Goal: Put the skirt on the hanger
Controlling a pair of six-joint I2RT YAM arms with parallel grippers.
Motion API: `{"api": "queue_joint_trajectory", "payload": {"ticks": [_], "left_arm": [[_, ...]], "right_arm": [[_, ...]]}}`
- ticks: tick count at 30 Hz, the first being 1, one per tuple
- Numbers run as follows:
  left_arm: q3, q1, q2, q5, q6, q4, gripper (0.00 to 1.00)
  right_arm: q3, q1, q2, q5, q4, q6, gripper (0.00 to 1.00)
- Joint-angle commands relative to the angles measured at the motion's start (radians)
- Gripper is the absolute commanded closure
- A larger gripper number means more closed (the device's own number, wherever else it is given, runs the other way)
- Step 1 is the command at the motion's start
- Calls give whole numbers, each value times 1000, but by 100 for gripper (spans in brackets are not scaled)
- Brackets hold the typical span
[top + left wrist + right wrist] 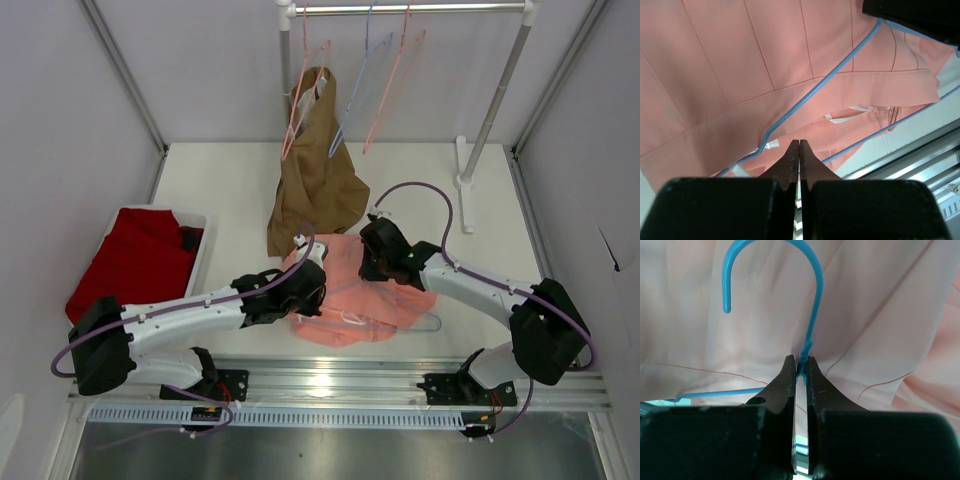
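Note:
The salmon-pink skirt [370, 300] lies spread on the table at the near middle. The pale-blue hanger [430, 322] lies in and on it, one corner sticking out at the right. My right gripper [372, 262] is over the skirt, shut on the hanger's neck just below the hook [816, 305]; the gripper [800, 360] has skirt fabric [880, 315] behind it. My left gripper [312, 285] is at the skirt's left edge. In the left wrist view it [799, 142] is shut, tips pressed together close to the skirt [740, 75], with the hanger wire [840, 65] crossing the fabric.
A brown garment [315, 185] hangs on a pink hanger from the rack bar [410, 8] at the back, beside a bare pink hanger and a blue one [355, 90]. The rack's post [495, 100] stands back right. A white bin with dark red cloth [135, 260] sits left.

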Motion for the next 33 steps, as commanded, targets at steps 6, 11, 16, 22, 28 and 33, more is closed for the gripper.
{"api": "queue_joint_trajectory", "payload": {"ticks": [6,11,16,22,28,33], "left_arm": [[-1,-9,-29,5,-12,27,100],[4,-9,-35,2,-14,18,100],[12,-9,-59,-1,-11,3,90],[33,-10,-100,-15,-18,-56,72],[36,-10,-151,-32,12,-30,47],[42,-10,-125,-38,3,-2,42]], "right_arm": [[57,51,-63,61,-23,-20,100],[62,92,-67,120,-21,-4,100],[77,124,-47,184,-23,33,100],[80,144,-31,273,13,65,100],[121,153,13,239,40,71,100],[134,172,25,229,46,89,100]]}}
